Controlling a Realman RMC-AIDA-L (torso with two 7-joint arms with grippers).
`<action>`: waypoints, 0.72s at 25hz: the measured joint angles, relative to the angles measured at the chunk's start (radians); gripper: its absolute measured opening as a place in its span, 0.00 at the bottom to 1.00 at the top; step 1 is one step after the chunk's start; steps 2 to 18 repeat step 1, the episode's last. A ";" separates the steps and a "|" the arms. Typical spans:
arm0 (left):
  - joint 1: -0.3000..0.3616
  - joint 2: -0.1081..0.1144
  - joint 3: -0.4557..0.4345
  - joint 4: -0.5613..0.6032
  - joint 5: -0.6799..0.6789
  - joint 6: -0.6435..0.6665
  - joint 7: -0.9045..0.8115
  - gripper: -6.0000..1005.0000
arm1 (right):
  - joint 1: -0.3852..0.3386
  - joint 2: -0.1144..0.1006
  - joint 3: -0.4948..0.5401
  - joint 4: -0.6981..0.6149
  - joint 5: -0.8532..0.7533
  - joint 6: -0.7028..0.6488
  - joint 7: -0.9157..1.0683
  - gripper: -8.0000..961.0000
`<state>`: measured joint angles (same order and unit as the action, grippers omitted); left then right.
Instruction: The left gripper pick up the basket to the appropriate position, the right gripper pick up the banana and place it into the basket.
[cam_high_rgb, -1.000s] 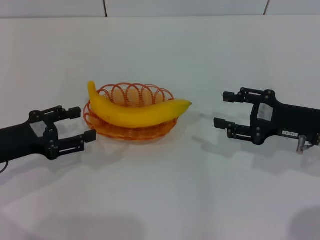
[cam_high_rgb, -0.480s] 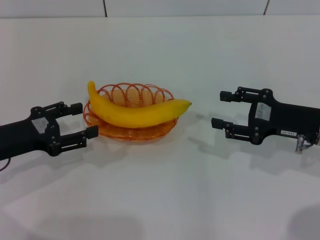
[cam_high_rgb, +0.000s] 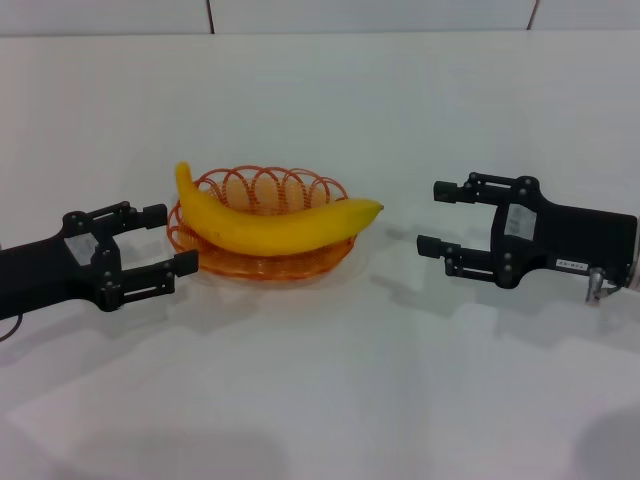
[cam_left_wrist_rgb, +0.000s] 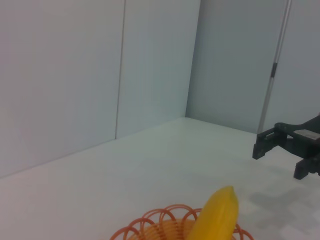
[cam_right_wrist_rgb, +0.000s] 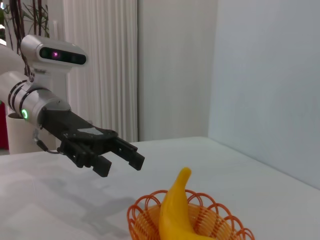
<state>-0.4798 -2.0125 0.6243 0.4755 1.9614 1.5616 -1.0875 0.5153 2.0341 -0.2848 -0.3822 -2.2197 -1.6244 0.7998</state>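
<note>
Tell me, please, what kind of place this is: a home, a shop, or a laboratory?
Probably a robot lab or test room. A bare white table holds only a basket with a banana, between two open grippers, left and right; plain wall panels surround it.

Worktop (cam_high_rgb: 330, 400): basket (cam_high_rgb: 262, 187) left of centre, toward the far side. Banana (cam_high_rgb: 270, 226) lying lengthwise in basket, both ends overhanging the rim. Left hand (cam_high_rgb: 160, 246) just left of basket, near its rim, not touching. Right hand (cam_high_rgb: 440, 217) right of banana's tip, apart from it.
</note>
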 joint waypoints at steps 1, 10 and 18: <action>0.000 0.000 0.000 0.000 0.000 0.000 0.000 0.78 | 0.001 0.000 -0.001 0.000 0.000 0.000 0.000 0.71; 0.000 0.000 0.000 0.000 0.000 0.000 0.000 0.78 | 0.001 0.000 -0.001 0.000 0.000 0.000 0.000 0.71; 0.000 0.000 0.000 0.000 0.000 0.000 0.000 0.78 | 0.001 0.000 -0.001 0.000 0.000 0.000 0.000 0.71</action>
